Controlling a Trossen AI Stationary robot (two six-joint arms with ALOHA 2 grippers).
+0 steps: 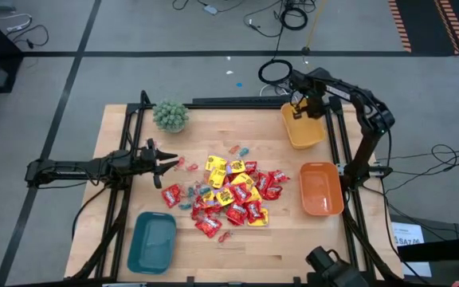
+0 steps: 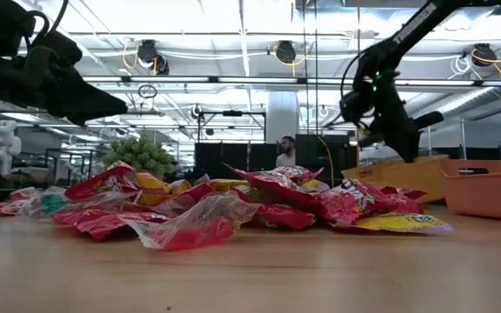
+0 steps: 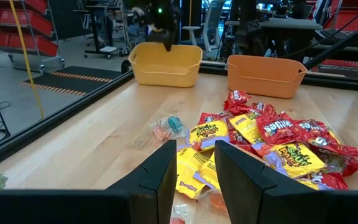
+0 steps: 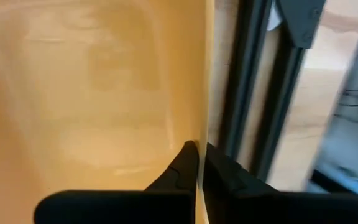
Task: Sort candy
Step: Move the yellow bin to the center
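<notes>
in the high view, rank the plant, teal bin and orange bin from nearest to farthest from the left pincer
1. Green plant, just beyond the left pincer, at the table's far edge.
2. Teal bin, at the near edge.
3. Orange bin, far across on the right side.

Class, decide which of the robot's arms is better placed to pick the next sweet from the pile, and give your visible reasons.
Probably the left. The left gripper hangs open beside the candy pile, pointing at it. The right gripper is far off over the yellow bin, fingers nearly together with the bin's rim between them.
</notes>
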